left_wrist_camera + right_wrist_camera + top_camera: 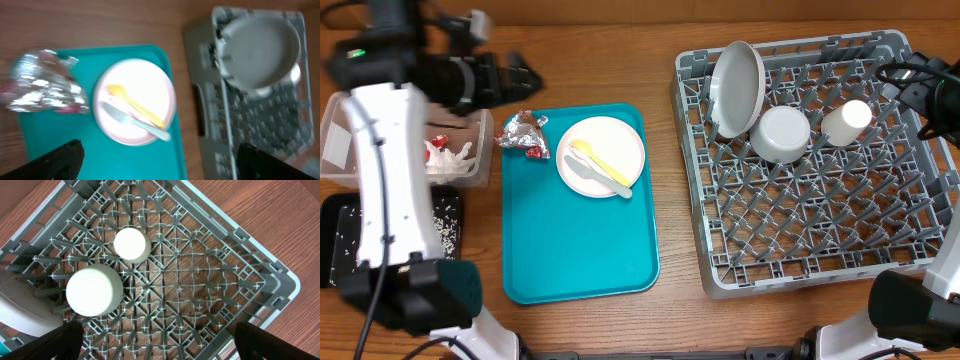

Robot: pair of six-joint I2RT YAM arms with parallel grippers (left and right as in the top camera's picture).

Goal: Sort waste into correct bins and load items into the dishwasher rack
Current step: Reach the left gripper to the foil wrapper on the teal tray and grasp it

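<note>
A crumpled silver-and-red foil wrapper [523, 133] lies at the teal tray's far left corner, and it also shows in the left wrist view [45, 87]. A round white plate [610, 140] on the tray holds a yellow spoon [600, 162] and a white plastic utensil [582, 172]. My left gripper [520, 78] is open and empty, above and behind the wrapper; its fingers [160, 165] frame the tray. The grey dishwasher rack [800, 250] holds an upright grey plate [738, 88], an upturned white bowl [782, 133] and a white cup [847, 120]. My right gripper [900, 82] is open and empty over the rack's far right [160, 342].
A clear tub [480, 170] at the left holds a white napkin [450, 158] and a red scrap. A black tray [340, 240] with loose rice sits in front of it, partly hidden by my left arm. The teal tray [580, 250] lies between the bins and the rack.
</note>
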